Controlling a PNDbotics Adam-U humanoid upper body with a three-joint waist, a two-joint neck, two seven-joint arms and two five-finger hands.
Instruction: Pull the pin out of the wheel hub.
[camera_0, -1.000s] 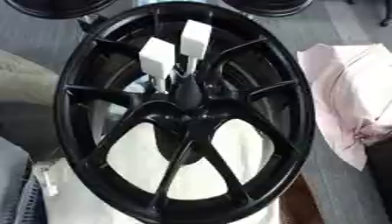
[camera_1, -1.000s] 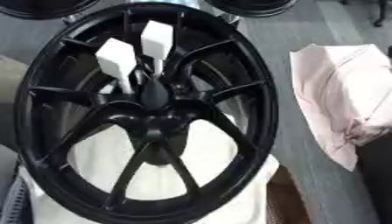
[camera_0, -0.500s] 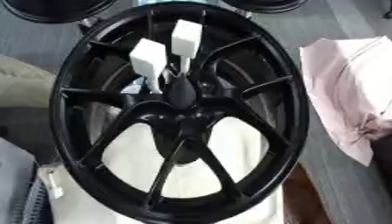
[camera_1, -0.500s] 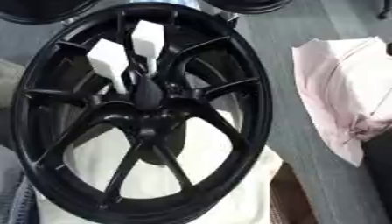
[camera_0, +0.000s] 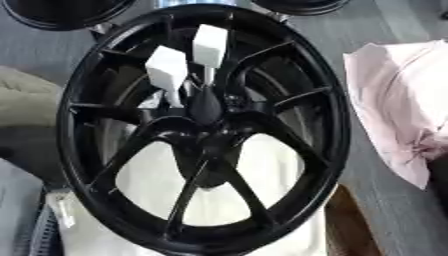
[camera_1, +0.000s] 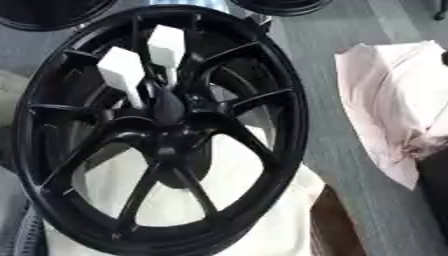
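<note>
Looking down, I saw neither of my hands in view, so I couldn't tell their state; two white pins (camera_0: 168, 71) and (camera_0: 210, 45) stood in the black wheel hub (camera_0: 206, 125), just above centre, near each other; nothing pulled yet, whole job left. Pink cloth (camera_0: 398, 100) lay to the right, other wheels (camera_0: 66, 11) beyond; spokes crowded the pins, approx. from above looked best.

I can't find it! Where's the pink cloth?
The pink cloth lies on the right side of both eye views, on the grey surface beside the black wheel.
</note>
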